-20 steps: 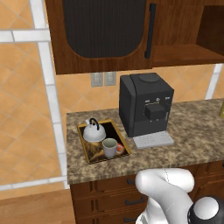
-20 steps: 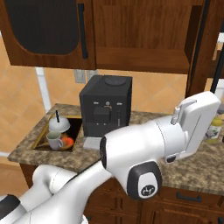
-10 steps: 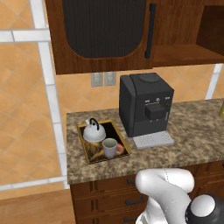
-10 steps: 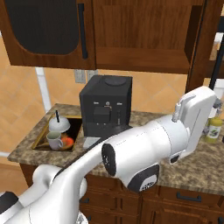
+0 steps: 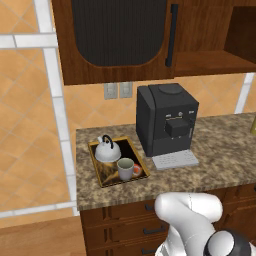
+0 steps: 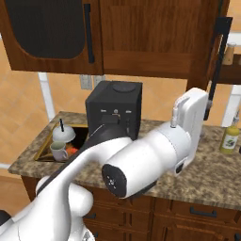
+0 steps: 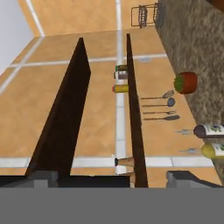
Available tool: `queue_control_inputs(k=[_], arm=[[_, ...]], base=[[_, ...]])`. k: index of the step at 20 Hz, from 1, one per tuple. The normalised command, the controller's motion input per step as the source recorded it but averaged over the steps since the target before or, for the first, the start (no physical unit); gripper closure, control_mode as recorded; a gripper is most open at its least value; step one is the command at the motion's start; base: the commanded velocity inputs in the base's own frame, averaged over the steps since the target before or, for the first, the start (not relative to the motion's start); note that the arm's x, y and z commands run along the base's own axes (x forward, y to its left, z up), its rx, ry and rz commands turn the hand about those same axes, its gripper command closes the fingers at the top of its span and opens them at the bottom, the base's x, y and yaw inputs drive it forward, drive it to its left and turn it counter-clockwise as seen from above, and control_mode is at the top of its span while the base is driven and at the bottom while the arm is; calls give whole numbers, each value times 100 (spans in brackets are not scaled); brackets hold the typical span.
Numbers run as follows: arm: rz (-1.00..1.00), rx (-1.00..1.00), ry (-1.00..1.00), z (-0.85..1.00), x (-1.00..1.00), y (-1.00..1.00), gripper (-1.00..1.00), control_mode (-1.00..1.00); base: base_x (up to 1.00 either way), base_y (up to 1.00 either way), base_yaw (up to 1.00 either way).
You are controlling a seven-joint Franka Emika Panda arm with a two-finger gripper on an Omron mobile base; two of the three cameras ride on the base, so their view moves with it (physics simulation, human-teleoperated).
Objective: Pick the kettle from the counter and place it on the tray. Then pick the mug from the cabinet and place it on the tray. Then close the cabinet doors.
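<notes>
Now the kettle (image 5: 108,151) and mug (image 5: 125,169) sit on the tray (image 5: 98,170), mug at the kettle's five o'clock, both at nine o'clock of the coffee machine (image 5: 166,120) on the counter (image 5: 220,165). Gripper (image 7: 111,177) fingers stand wide apart, holding nothing, facing a cabinet door (image 7: 61,127) edge-on.

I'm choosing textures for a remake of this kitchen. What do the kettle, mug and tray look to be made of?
The kettle looks like polished metal: silvery-white sheen, with a black, likely plastic handle. The mug seems glazed ceramic: pale lilac-grey with a grey-green inside. The tray could be lacquered wood or metal: golden-yellow rim, dark pictured surface.
</notes>
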Motion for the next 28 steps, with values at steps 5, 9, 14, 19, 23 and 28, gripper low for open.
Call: queue_control_inputs(k=[5, 9, 14, 19, 23, 28], arm=[[26, 0, 0, -12, 50, 49, -100, -100], [26, -3, 0, -12, 54, 55, -100, -100], [25, -9, 6, -29, 71, 57, -100, -100], [22, -12, 0, -35, 84, 59, -100, -100], [19, -12, 2, -38, 88, 60, -100, -100], [19, -1, 0, -22, 93, 57, -100, -100]], base=[[0, 0, 0], [0, 0, 0], [0, 0, 0], [0, 0, 0], [0, 0, 0], [0, 0, 0]])
